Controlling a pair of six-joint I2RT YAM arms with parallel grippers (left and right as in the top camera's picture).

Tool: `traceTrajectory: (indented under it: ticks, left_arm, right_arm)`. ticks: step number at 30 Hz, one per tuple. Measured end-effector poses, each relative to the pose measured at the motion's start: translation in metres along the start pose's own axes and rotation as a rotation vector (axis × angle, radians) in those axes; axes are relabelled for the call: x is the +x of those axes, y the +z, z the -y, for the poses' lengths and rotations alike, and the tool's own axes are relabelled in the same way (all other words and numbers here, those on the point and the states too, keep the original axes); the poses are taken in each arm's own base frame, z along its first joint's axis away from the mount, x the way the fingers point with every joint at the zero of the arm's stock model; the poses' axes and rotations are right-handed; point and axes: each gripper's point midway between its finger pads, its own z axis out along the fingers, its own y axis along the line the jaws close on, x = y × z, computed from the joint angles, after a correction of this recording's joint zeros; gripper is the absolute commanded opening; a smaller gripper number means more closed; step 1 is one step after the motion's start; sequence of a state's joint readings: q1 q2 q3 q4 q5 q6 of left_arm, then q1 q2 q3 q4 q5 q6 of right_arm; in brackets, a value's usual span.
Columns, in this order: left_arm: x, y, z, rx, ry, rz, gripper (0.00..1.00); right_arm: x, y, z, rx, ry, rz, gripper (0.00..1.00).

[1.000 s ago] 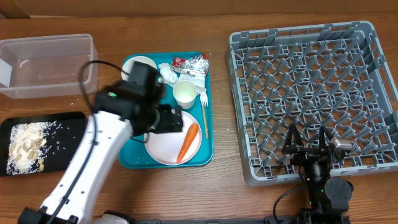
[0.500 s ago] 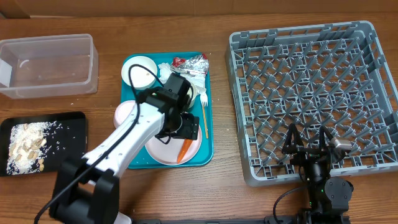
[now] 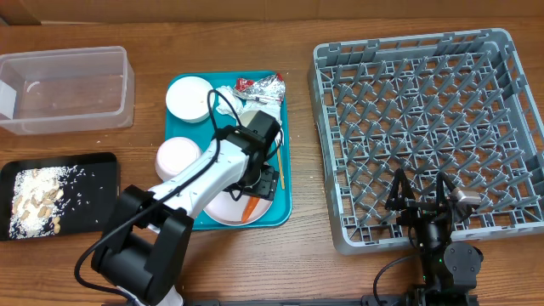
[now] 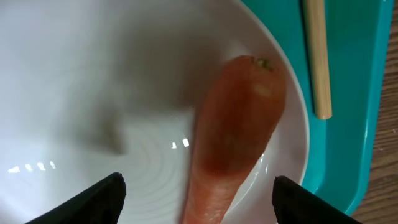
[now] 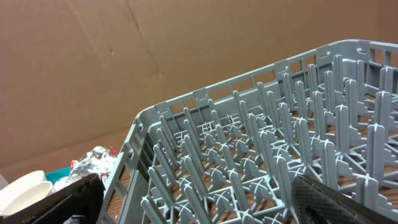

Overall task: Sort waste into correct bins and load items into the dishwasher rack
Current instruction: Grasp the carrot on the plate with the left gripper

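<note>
- Overhead: your left gripper (image 3: 262,180) hangs over the carrot (image 3: 252,206) on the plate (image 3: 219,208), at the tray's (image 3: 286,144) near right corner.
- Left wrist: its jaws stand wide astride the carrot, gripping nothing.
- Right wrist: your right gripper (image 5: 205,202) gapes empty, facing the rack (image 5: 249,162).

Flat teal serving tray (image 3: 286,191) near the middle of a brown wooden tabletop (image 3: 306,263), plain brown cardboard wall (image 5: 93,62) behind

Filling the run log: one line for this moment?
left gripper: open, straddling carrot on plate | right gripper: open, at rack edge | carrot: not gripped
</note>
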State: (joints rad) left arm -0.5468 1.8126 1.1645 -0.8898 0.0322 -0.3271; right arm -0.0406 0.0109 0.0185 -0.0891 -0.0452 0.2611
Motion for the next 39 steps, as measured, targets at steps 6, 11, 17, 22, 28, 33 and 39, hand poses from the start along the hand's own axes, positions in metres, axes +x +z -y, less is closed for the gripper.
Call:
traceTrajectory:
  ticks: [6,11,17,22,28,33,39]
  left_arm:
    - [0.002,0.007,-0.001,-0.034,0.033,-0.012,0.76]
    - [0.002,0.009,-0.004,-0.053,0.034,-0.014,0.69]
    - [0.002,0.010,-0.006,-0.062,0.033,-0.010,0.63]
    - [0.002,0.010,-0.006,-0.062,0.037,-0.009,0.61]
    - [0.002,0.015,-0.006,-0.058,0.037,0.001,0.61]
    - [0.006,0.020,-0.007,-0.060,0.037,-0.005,0.61]
    - [0.006,0.021,-0.007,-0.057,0.037,0.003,0.55]
  right_arm:
    - [0.000,0.000,0.000,0.000,0.000,0.000,1.00]
    - [0.000,0.000,0.000,0.000,0.000,0.000,1.00]
    - [0.000,0.000,0.000,0.000,0.000,0.000,1.00]
    - [0.000,0.000,0.000,0.000,0.000,0.000,1.00]
    - [0.000,0.000,0.000,0.000,0.000,0.000,1.00]
    - [0.000,0.000,0.000,-0.001,0.000,0.000,1.00]
    - [0.000,0.000,0.000,0.000,0.000,0.000,1.00]
